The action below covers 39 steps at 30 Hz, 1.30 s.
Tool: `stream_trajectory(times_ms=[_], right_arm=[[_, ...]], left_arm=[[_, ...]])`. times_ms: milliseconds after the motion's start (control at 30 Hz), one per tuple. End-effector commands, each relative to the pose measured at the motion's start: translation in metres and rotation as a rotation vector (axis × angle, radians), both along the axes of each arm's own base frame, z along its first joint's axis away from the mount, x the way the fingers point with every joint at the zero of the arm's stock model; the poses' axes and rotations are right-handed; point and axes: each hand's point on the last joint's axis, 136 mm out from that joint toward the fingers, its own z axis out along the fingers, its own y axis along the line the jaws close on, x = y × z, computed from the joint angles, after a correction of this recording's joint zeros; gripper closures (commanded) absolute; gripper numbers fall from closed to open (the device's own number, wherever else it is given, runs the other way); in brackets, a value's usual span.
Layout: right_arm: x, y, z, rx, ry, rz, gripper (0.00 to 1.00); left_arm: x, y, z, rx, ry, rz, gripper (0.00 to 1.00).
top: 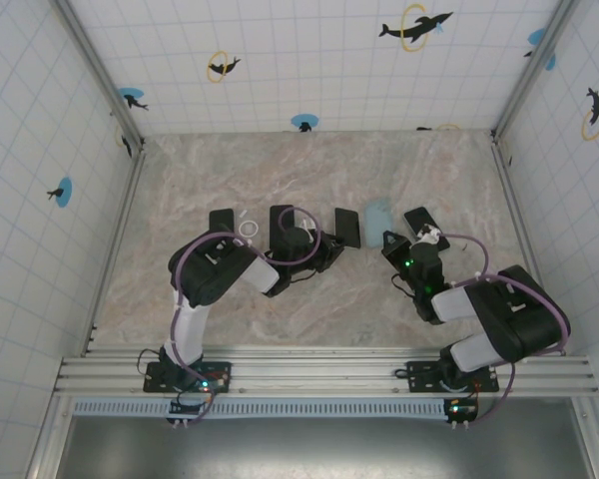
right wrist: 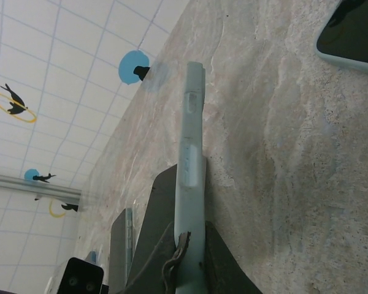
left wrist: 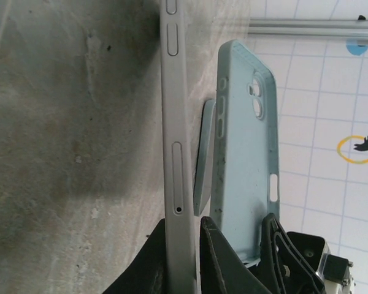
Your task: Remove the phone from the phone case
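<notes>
The phone [left wrist: 175,122] is out of the phone case [left wrist: 248,159]. It is held edge-on over the middle of the bench [left wrist: 67,153], its grey buttoned side pinched between the left fingers [left wrist: 224,260]. The light-blue phone case is held in the air just beside it, empty, with its camera cut-outs showing, and the right fingers [right wrist: 156,226] clamp its thin side. Near the right arm a second cased phone [right wrist: 356,27] lies flat, screen up. Left of the arms lie a dark slab [top: 222,220] and a white ring [top: 248,230]
</notes>
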Motion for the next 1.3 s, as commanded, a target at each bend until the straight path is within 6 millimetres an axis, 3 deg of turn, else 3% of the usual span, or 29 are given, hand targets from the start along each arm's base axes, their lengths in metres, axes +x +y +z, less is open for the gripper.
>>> stream_trajectory(times_ms=[0, 300, 600, 800, 1267], right_arm=[[0.006, 0.005, 0.007, 0.016, -0.017, 0.003, 1.00], [0.005, 0.004, -0.014, 0.012, 0.051, -0.009, 1.00], [0.012, 0.007, -0.022, 0.006, 0.077, -0.010, 1.00], [0.013, 0.009, -0.028, 0.001, 0.090, -0.005, 0.99], [0.009, 0.012, -0.038, -0.091, 0.120, 0.026, 0.77]], left_arm=[[0.012, -0.006, 0.022, -0.071, -0.046, 0.014, 0.83], [0.014, -0.007, 0.020, -0.034, -0.049, -0.009, 0.74], [0.010, -0.004, 0.013, 0.072, -0.065, -0.055, 0.58], [0.002, 0.002, 0.006, 0.141, -0.069, -0.084, 0.54], [0.001, 0.010, -0.004, 0.310, -0.103, -0.168, 0.46]])
